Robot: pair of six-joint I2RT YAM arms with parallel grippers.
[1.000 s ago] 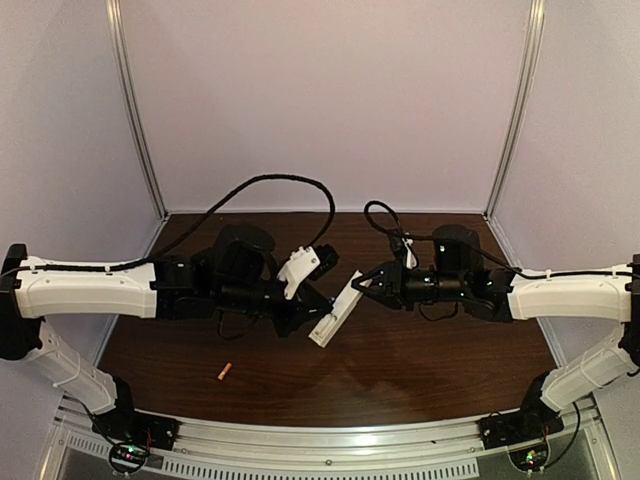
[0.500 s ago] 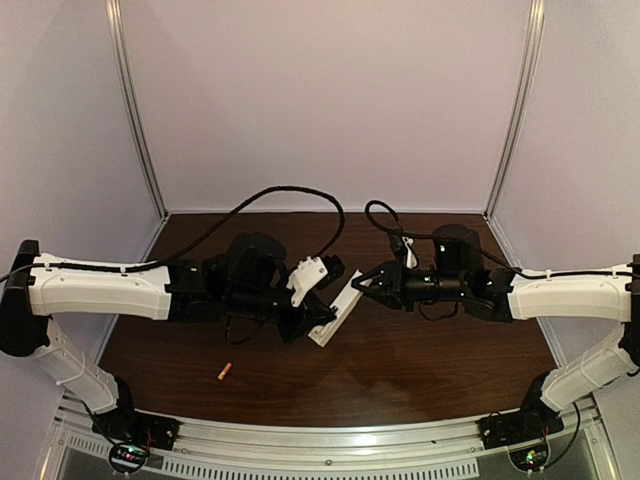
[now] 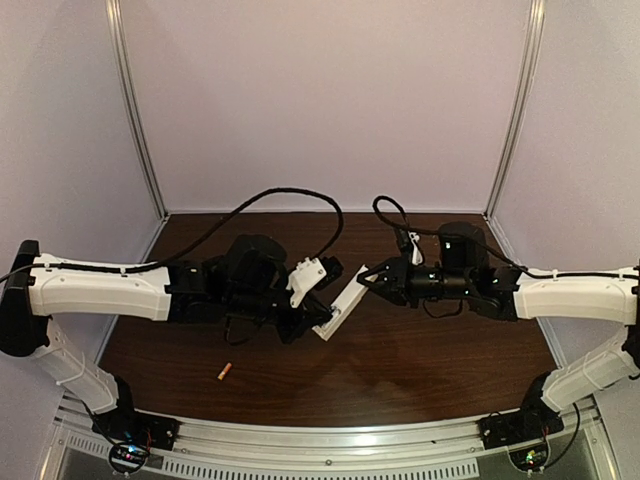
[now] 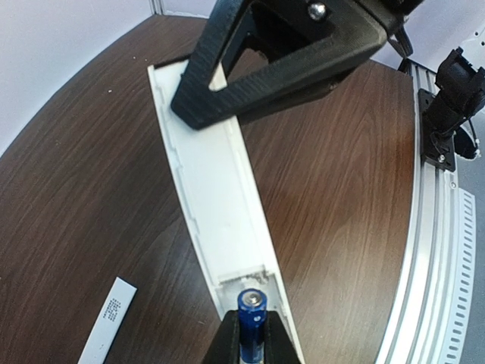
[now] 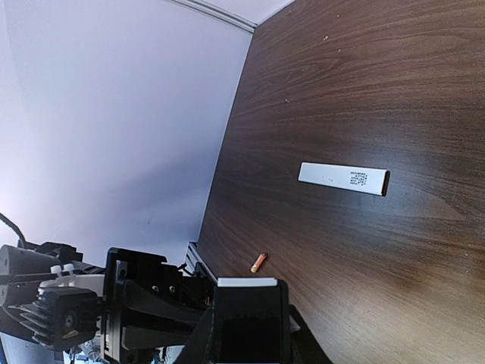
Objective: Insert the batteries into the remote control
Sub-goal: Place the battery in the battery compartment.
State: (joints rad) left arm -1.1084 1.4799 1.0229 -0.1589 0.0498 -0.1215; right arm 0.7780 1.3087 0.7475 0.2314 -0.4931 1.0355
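Note:
The remote control (image 3: 341, 304) is a slim white bar held tilted above the table, its open back (image 4: 220, 197) facing up. My right gripper (image 3: 366, 279) is shut on its far end (image 5: 246, 282); in the left wrist view its black fingers (image 4: 265, 61) clamp that end. My left gripper (image 4: 252, 324) is shut on the blue battery (image 4: 252, 309), which stands just off the remote's near end, at the mouth of the compartment. Whether it touches the remote I cannot tell. The orange battery (image 3: 225, 370) lies on the table at the front left, also seen as the orange battery (image 5: 258, 262) past the right gripper (image 5: 246, 303).
A thin flat white cover strip (image 5: 343, 178) with small print lies on the dark wooden table (image 3: 430, 370); the same cover strip (image 4: 110, 326) shows left of the remote. A metal rail (image 3: 330, 445) runs along the near edge. Pale walls (image 3: 320, 100) enclose the back and sides.
The left arm has come down slightly, lowering the blue battery at the remote's near end. The right gripper and remote have shifted slightly up and right.

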